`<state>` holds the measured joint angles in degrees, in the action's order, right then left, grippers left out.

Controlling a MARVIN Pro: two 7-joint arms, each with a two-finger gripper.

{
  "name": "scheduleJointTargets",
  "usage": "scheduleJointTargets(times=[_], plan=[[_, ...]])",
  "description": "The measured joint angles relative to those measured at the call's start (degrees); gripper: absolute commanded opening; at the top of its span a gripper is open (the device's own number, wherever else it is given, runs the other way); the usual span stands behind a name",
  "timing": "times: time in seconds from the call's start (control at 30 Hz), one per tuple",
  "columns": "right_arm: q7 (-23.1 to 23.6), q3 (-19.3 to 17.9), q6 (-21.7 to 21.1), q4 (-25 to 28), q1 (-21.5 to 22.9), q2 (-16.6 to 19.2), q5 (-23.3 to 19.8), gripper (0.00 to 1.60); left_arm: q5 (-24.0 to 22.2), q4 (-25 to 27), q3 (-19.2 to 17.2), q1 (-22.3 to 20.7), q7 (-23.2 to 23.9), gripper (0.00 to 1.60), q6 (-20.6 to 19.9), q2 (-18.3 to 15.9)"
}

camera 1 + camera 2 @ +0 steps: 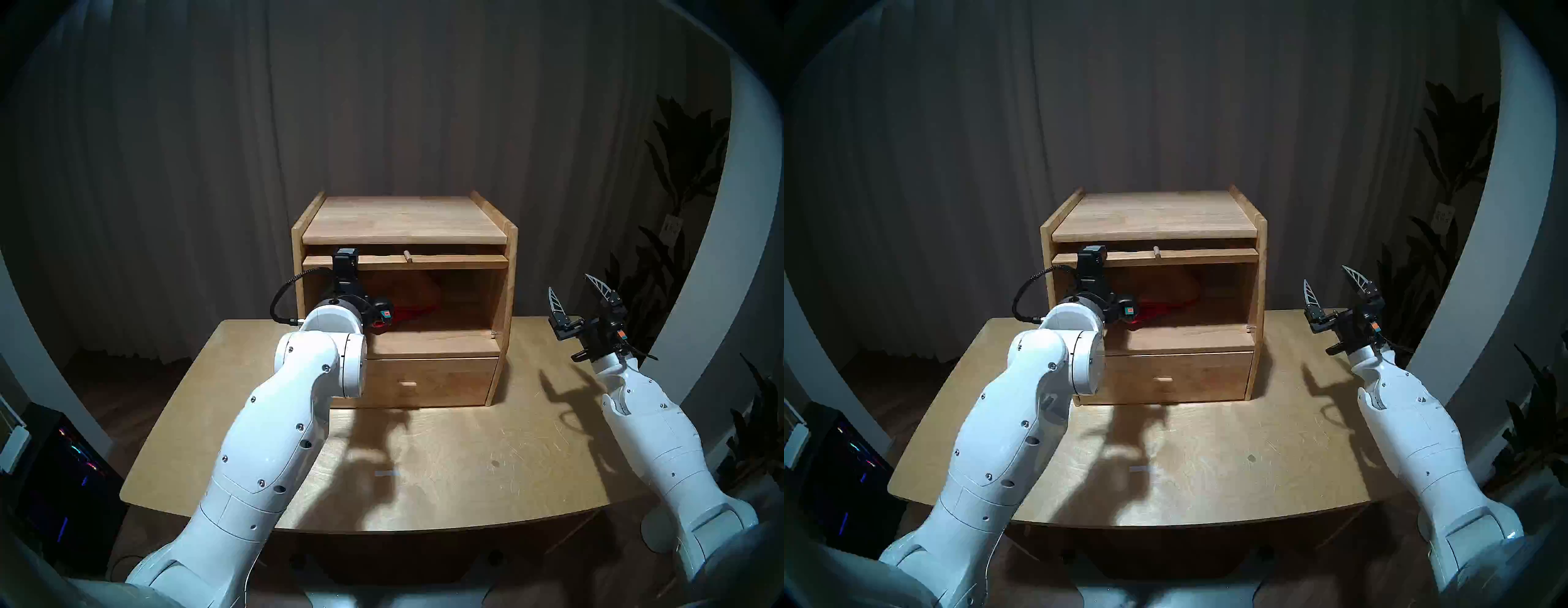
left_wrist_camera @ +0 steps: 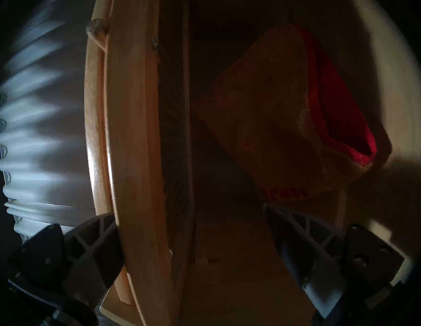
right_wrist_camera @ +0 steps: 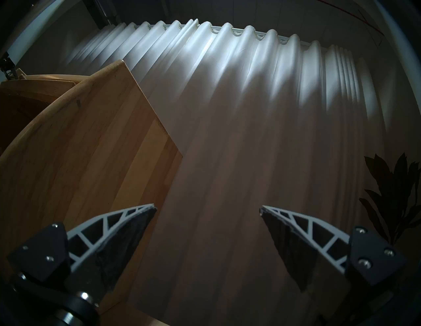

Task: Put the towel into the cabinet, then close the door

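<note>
— Towel (image 1: 418, 303)?
— Centre frame, inside the cabinet (image 1: 405, 220), door (image 1: 405, 261) raised.
— Grippers?
— Left gripper (image 2: 191, 230) spread, straddling that door's edge; right gripper (image 1: 583, 297) spread, empty, at right.

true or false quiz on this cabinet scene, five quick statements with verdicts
1. The towel lies inside the cabinet. True.
2. The door covers the compartment. False: it is raised and lies flat under the top, so the opening is uncovered.
3. The right gripper holds the towel. False: it is open and empty, in the air to the right of the cabinet.
4. The left gripper is open at the cabinet's front. True.
5. The drawer is pulled out. False: it is shut.
</note>
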<state>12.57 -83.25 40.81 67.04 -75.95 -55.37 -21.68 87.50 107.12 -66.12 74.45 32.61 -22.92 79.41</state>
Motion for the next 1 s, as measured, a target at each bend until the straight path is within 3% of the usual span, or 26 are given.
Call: scheduleJointTargets(times=[0.07, 0.1, 0.13, 0.17, 0.2, 0.23, 0.6, 1.0], plan=[[0.0, 0.0, 0.0, 0.0, 0.0, 0.0, 0.0, 1.6, 0.0, -0.7, -0.1, -0.5, -0.4, 1.54, 0.2, 0.1], [0.0, 0.0, 0.0, 0.0, 0.0, 0.0, 0.0, 1.6, 0.0, -1.0, -0.2, -0.7, -0.6, 1.39, 0.4, 0.2], [0.0, 0.0, 0.0, 0.0, 0.0, 0.0, 0.0, 1.6, 0.0, -1.3, -0.3, -1.0, -0.7, 0.91, 0.5, 0.2], [0.0, 0.0, 0.0, 0.0, 0.0, 0.0, 0.0, 1.6, 0.0, -1.4, -0.4, -1.1, -0.8, 0.58, 0.6, 0.3], [0.0, 0.0, 0.0, 0.0, 0.0, 0.0, 0.0, 1.6, 0.0, -1.6, -0.5, -1.3, -1.0, 0.14, 0.7, 0.4], [0.0, 0.0, 0.0, 0.0, 0.0, 0.0, 0.0, 1.6, 0.0, -1.4, -0.6, -1.6, -1.7, 0.0, 0.8, 0.4], [0.0, 0.0, 0.1, -0.1, 0.0, 0.1, 0.0, 1.6, -1.2, -0.5, -1.4, -2.1, -3.1, 0.0, 1.7, 0.8], [0.0, 0.0, 0.1, -0.1, 0.1, 0.1, 0.0, 1.6, -1.6, 4.0, -1.8, 1.4, -3.6, 0.0, 2.4, -0.8]])
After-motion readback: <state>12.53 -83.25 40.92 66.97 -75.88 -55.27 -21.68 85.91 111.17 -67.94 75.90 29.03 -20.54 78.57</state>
